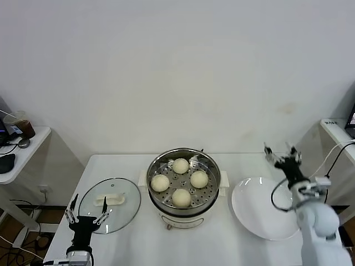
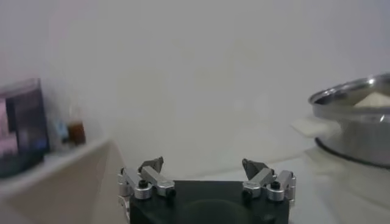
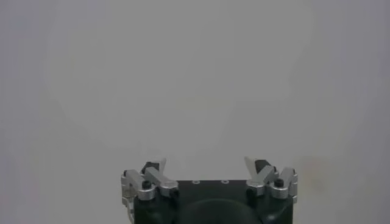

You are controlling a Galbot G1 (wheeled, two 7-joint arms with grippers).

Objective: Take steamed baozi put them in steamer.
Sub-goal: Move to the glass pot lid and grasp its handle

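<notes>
The steamer (image 1: 183,188) was seen at the middle of the white table (image 1: 233,163), and four steamed baozi (image 1: 181,181) were held on its perforated floor. A white plate (image 1: 260,208) was laid bare just to its right, and a glass lid (image 1: 110,205) with a white handle was laid flat to its left. The left gripper (image 1: 86,213) was held over the lid's near edge, its jaws spread wide and nothing gripped. The right gripper (image 1: 283,155) was raised beyond the plate, likewise spread wide and empty
</notes>
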